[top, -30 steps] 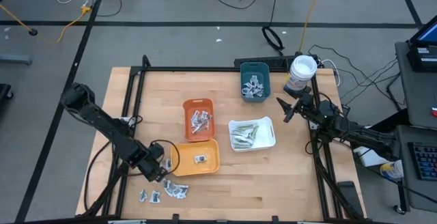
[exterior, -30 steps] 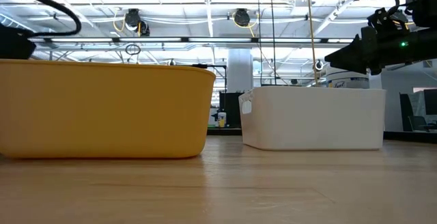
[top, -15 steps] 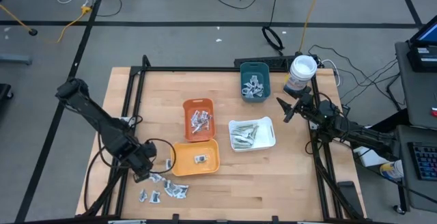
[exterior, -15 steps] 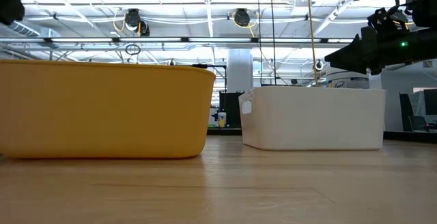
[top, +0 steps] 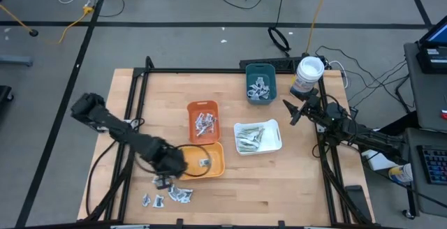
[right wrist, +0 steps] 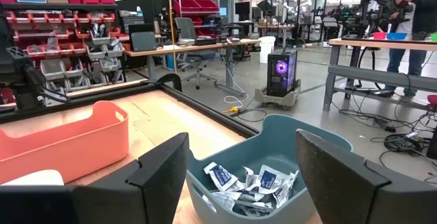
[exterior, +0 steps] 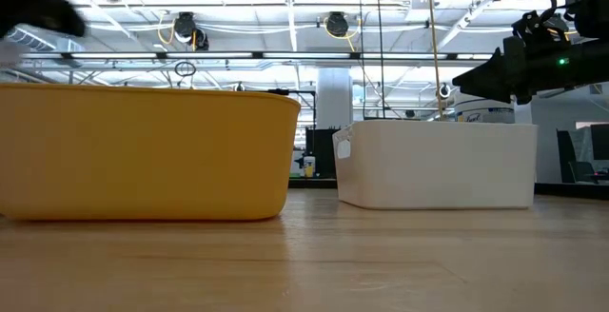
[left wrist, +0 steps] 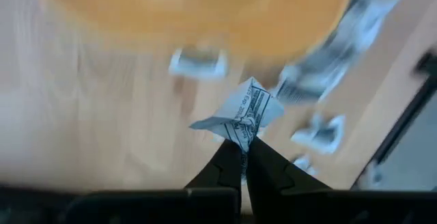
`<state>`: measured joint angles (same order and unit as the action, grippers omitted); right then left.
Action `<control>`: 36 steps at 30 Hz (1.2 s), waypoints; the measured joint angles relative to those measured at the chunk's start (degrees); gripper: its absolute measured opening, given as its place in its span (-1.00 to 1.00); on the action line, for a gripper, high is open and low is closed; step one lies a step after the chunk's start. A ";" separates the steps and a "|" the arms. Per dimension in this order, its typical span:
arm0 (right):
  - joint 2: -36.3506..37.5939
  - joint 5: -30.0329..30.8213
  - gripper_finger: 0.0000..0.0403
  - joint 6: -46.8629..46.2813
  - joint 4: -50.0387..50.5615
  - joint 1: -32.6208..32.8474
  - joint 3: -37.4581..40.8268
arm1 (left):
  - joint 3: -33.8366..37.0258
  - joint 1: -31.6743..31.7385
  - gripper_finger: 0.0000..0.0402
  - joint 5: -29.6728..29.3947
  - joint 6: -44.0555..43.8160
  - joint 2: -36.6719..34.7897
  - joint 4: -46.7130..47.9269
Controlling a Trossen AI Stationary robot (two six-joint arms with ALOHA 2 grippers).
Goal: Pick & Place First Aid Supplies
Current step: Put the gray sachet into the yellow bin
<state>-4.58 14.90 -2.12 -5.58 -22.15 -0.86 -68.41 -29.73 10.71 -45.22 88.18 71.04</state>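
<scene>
The left gripper's [left wrist: 240,157] fingers pinch a folded white sachet [left wrist: 239,113] at lower left of the high view, over loose packets [top: 167,195] on the wooden counter [top: 279,180], beside the yellow tray [top: 215,166]. The right gripper [right wrist: 242,169] waits at right with fingers wide, facing the teal tray [right wrist: 321,132] of sachets. The room beyond holds workbenches, shelves and a person at upper right. Half a second ago the left gripper sat further left. The left wrist view is blurred.
</scene>
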 joint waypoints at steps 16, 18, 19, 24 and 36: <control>0.00 -0.01 0.31 -0.01 0.00 0.01 0.00 | -23.99 12.75 -0.98 -1.72 11.68 19.59 5.64; 0.00 0.00 0.31 0.01 0.00 0.00 0.00 | -23.99 13.30 -0.98 -1.80 11.53 21.80 5.45; 0.02 0.00 0.31 0.01 0.00 0.02 0.00 | -23.97 13.50 -0.98 -1.98 11.57 22.71 5.27; 0.00 0.01 0.31 0.01 0.00 0.02 0.02 | -23.97 14.31 -0.98 -3.00 11.75 26.36 4.65; 0.00 0.01 0.31 -0.01 0.00 0.01 0.00 | -23.95 15.42 -0.54 -2.18 8.87 28.46 -0.87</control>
<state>-4.58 14.92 -2.13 -5.58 -22.13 -0.86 -92.36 -14.31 8.53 -36.35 116.64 70.16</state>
